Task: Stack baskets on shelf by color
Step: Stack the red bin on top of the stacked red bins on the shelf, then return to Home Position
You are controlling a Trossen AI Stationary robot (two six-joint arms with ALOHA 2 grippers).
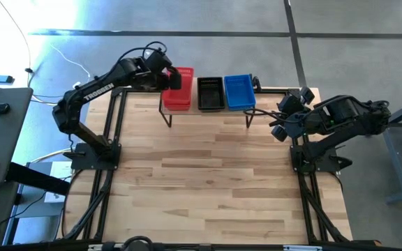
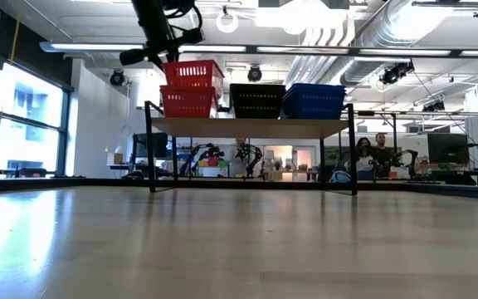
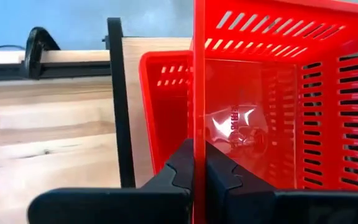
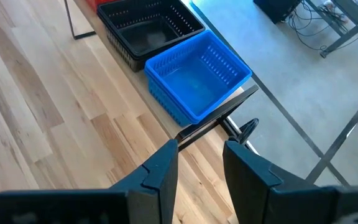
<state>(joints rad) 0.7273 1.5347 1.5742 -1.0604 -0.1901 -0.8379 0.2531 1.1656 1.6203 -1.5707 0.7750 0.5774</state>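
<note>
The shelf (image 2: 251,127) carries side by side a red basket (image 2: 187,101), a stack of black baskets (image 2: 257,100) and a stack of blue baskets (image 2: 314,100). A second red basket (image 2: 193,73) hangs right over the first, its bottom about level with the lower one's rim. My left gripper (image 3: 196,167) is shut on it and reaches it from the table's left (image 1: 167,75). My right gripper (image 4: 201,165) stands open above the table's right edge (image 1: 279,122), near the shelf's blue end, with nothing between its fingers. My left gripper pinches one upright side wall (image 3: 198,127) of the upper red basket, one finger inside the basket and one outside. The fingers slant down from the table's left. The basket hangs about level, open side up, above the lower red basket (image 3: 166,106); whether the two touch I cannot tell.
The shelf's black legs (image 1: 166,118) stand at the table's far edge. The wooden tabletop (image 1: 208,181) stretches in front of it. People sit in the room behind the table (image 2: 372,149).
</note>
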